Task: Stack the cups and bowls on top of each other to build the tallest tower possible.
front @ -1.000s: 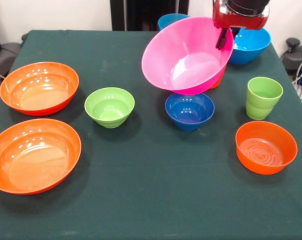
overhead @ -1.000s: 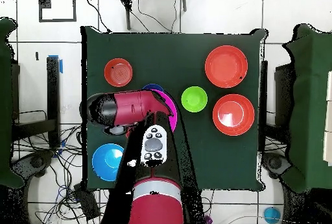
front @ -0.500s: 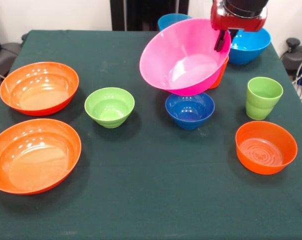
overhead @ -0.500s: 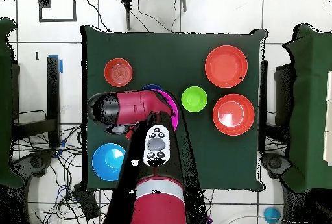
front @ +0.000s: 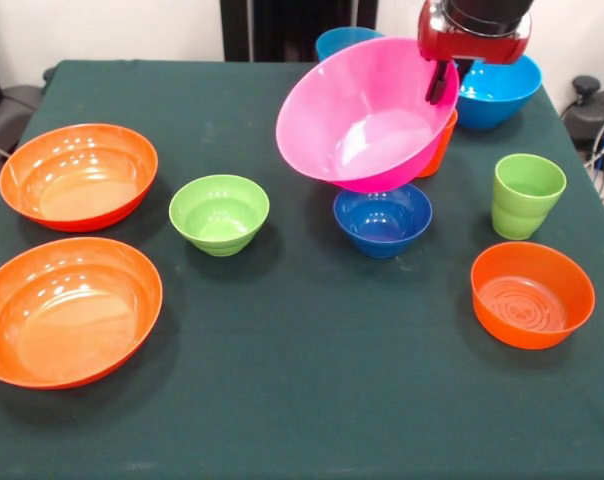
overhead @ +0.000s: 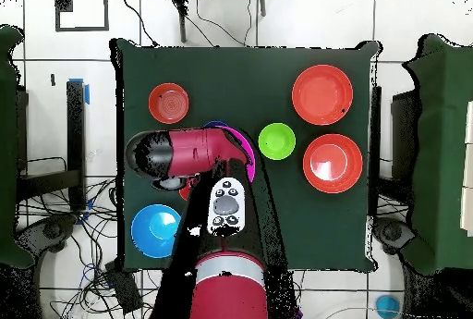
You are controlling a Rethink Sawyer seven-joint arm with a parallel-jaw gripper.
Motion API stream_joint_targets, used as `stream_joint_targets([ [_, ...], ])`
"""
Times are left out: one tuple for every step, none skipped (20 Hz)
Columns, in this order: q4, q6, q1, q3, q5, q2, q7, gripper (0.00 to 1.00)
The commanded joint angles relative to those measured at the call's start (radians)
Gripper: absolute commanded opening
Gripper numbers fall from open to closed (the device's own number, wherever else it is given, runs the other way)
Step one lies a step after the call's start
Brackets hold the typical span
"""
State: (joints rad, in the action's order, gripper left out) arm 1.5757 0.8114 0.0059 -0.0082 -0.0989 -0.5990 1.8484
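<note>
My gripper (front: 444, 82) is shut on the right rim of the big pink bowl (front: 367, 115) and holds it tilted in the air above the small dark blue bowl (front: 382, 220). The orange cup (front: 440, 145) shows partly behind the pink bowl. The lime green cup (front: 527, 195) stands upright to the right. The small lime green bowl (front: 219, 212), two wide orange bowls (front: 79, 175) (front: 67, 310), the smaller orange bowl (front: 532, 293) and two sky blue bowls (front: 497, 90) (front: 342, 40) sit apart on the table. In the overhead view the arm hides most of the pink bowl (overhead: 245, 146).
The green table (front: 302, 400) has its front middle bare. In the overhead view the red arm (overhead: 189, 152) lies across the table's left middle, with a sky blue bowl (overhead: 153, 230) beside it. Cables lie on the floor around the table.
The gripper has carried the pink bowl slightly to the left in the front view. The small dark blue bowl has shifted slightly; the other bowls and cups have not moved.
</note>
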Motion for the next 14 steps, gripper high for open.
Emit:
stream_joint_targets([
  [-0.057, -0.014, -0.028, 0.073, 0.016, 0.03, 0.067, 0.0],
  [-0.078, -0.006, -0.026, 0.072, 0.015, 0.043, 0.07, 0.0],
  [-0.087, -0.005, -0.022, 0.068, 0.013, 0.048, 0.076, 0.0],
  [-0.103, -0.005, -0.018, 0.065, 0.015, 0.06, 0.089, 0.0],
  [-0.117, -0.004, -0.015, 0.067, 0.017, 0.072, 0.092, 0.0],
  [-0.131, -0.003, -0.012, 0.068, 0.019, 0.084, 0.096, 0.0],
  [-0.14, -0.006, -0.01, 0.068, 0.022, 0.094, 0.103, 0.0],
  [-0.165, -0.004, -0.008, 0.068, 0.016, 0.113, 0.099, 0.0],
  [-0.176, -0.001, -0.008, 0.069, 0.014, 0.123, 0.094, 0.0],
  [-0.198, 0.002, -0.007, 0.067, 0.012, 0.14, 0.094, 0.0],
  [-0.206, 0.002, -0.007, 0.066, 0.011, 0.146, 0.095, 0.0],
  [-0.218, 0.004, -0.007, 0.063, 0.01, 0.156, 0.095, 0.0],
  [-0.224, 0.003, -0.008, 0.062, 0.008, 0.16, 0.093, 0.0],
  [-0.233, 0.005, -0.008, 0.06, 0.008, 0.167, 0.093, 0.0],
])
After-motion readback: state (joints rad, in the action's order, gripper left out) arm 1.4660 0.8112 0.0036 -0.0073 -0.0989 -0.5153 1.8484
